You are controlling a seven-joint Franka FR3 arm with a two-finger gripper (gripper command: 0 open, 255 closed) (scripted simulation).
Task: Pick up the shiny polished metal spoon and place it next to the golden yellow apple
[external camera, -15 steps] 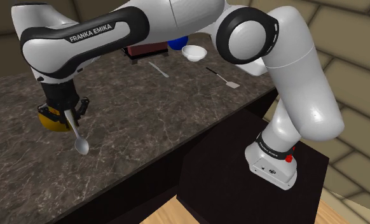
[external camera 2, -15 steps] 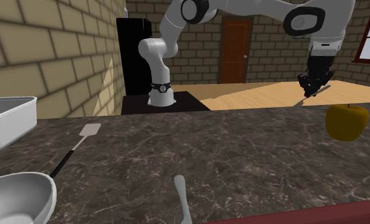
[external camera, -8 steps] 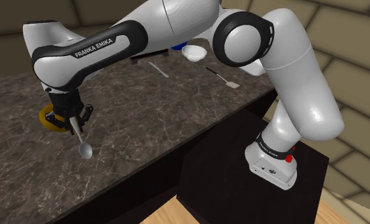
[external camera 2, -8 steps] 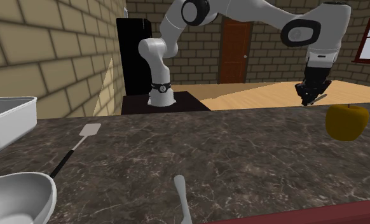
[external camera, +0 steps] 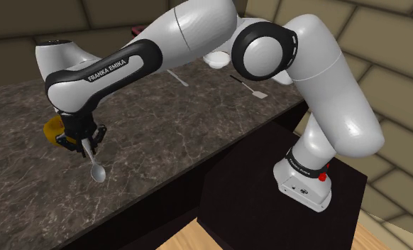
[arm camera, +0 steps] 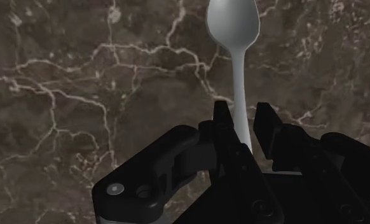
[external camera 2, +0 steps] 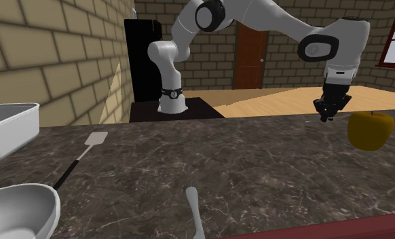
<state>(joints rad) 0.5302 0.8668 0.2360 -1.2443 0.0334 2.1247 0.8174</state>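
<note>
My black gripper (external camera: 84,143) is shut on the handle of a shiny grey spoon (external camera: 96,170), which hangs bowl-down just over the dark marble counter (external camera: 169,135). The wrist view has the fingers (arm camera: 223,121) clasping the handle, and the spoon's bowl (arm camera: 233,22) points away over the marble. A golden yellow apple (external camera: 52,129) stands right behind the gripper, partly hidden by it. From across the counter the apple (external camera 2: 370,130) sits just to the right of the gripper (external camera 2: 326,113), a small gap apart.
A second spoon (external camera: 177,77), a black-handled spatula (external camera: 249,87) and a white bowl (external camera: 216,60) lie at the counter's far end. The same spoon (external camera 2: 194,210), spatula (external camera 2: 87,151), bowl (external camera 2: 16,212) and a white tub (external camera 2: 9,129) are near the second camera.
The gripper has come down with the spoon and shifted slightly toward the counter's front edge, staying beside the apple. It has stayed shut on the spoon.
</note>
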